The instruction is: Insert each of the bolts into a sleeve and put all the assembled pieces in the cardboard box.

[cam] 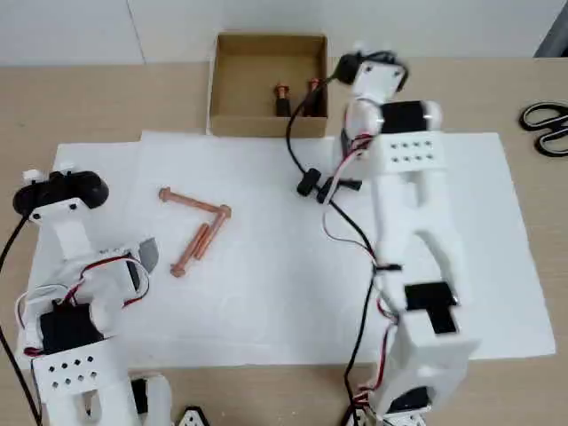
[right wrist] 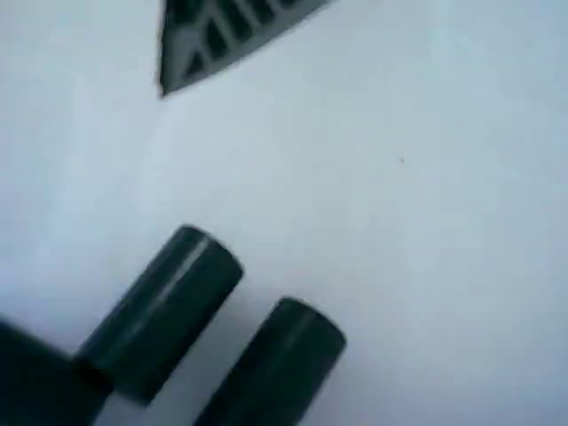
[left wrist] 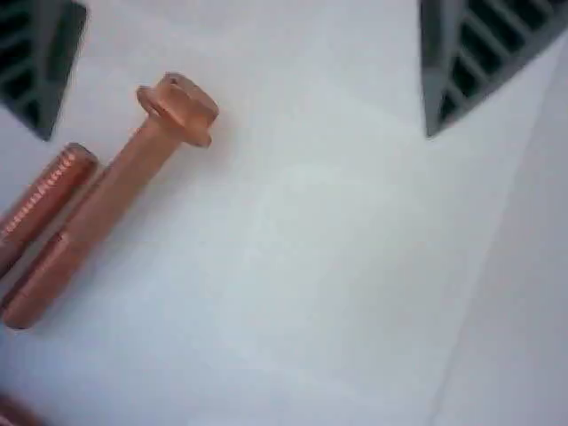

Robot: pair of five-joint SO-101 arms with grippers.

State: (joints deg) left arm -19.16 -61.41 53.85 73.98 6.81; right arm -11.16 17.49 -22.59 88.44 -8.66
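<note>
The left arm [cam: 80, 293] is folded low at 7 o'clock, and the left gripper [left wrist: 235, 111] hangs over the white sheet [cam: 266, 293] with its fingers [left wrist: 461, 71] spread wide apart and nothing between them, just beside the three copper bolts [cam: 200, 240] lying loose at 9 o'clock. The right arm [cam: 417, 204] stretches from 5 o'clock toward 12, and the right gripper [right wrist: 209, 49] sits low over three dark sleeves [cam: 311, 185] lying close together near the sheet's middle. I cannot tell whether it is apart or together. The sheet covers a light wooden table [cam: 89, 98], with a white wall [cam: 266, 18] behind it and scissors [cam: 546, 124] at 2 o'clock. The cardboard box [cam: 229, 80] at 12 o'clock holds two assembled pieces [cam: 282, 99], side by side.
</note>
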